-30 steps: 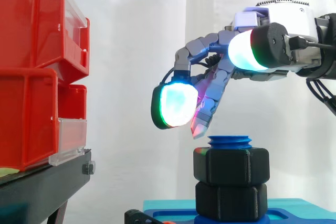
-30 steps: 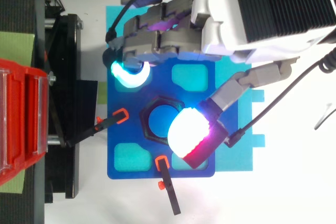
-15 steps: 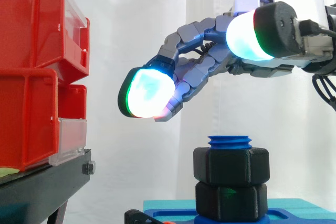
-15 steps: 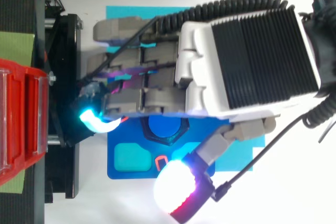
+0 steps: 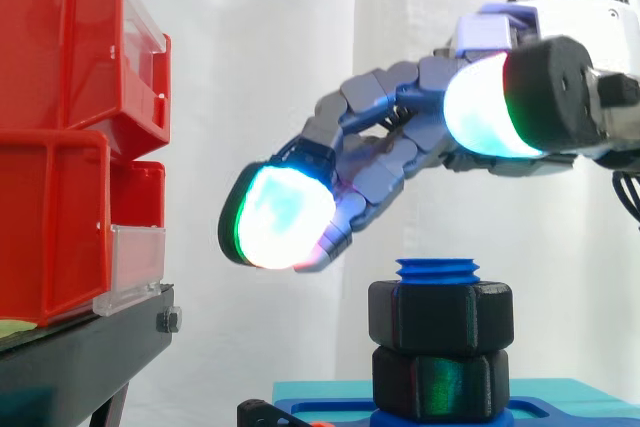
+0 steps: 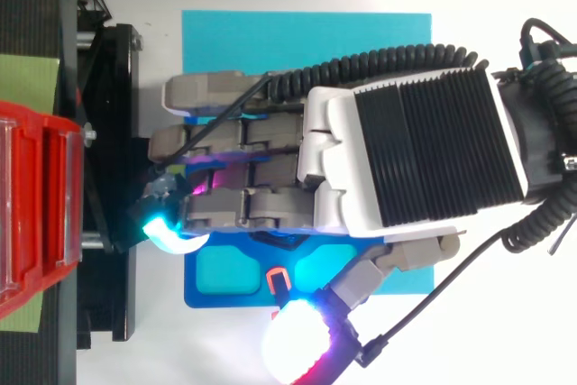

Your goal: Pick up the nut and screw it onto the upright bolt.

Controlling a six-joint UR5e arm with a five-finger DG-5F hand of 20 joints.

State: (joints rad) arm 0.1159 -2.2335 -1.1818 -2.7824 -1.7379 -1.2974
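Observation:
A blue upright bolt (image 5: pixel 437 270) stands on a blue base (image 5: pixel 560 409). Two black nuts are stacked on it, the upper nut (image 5: pixel 440 315) just under the thread's top and the lower nut (image 5: pixel 440 384) at the base. My hand (image 5: pixel 400 137) hovers above and to the left of the bolt. It is open, with its fingers stretched out toward the bins and nothing held between them. A glowing fingertip (image 5: pixel 275 217) hangs left of the upper nut, apart from it. In the top view the hand (image 6: pixel 415 151) covers the bolt, and the base (image 6: pixel 225 272) shows below it.
Red bins (image 5: pixel 70 137) are stacked on a black stand (image 5: pixel 80 357) at the left, close to the fingertips. A cyan mat (image 6: pixel 306 38) lies under the base. An orange-tipped clamp (image 6: pixel 277 277) sits at the base's edge.
The hand has moved sideways and straightened its fingers toward the bins. In the last half second the fingertips dipped slightly.

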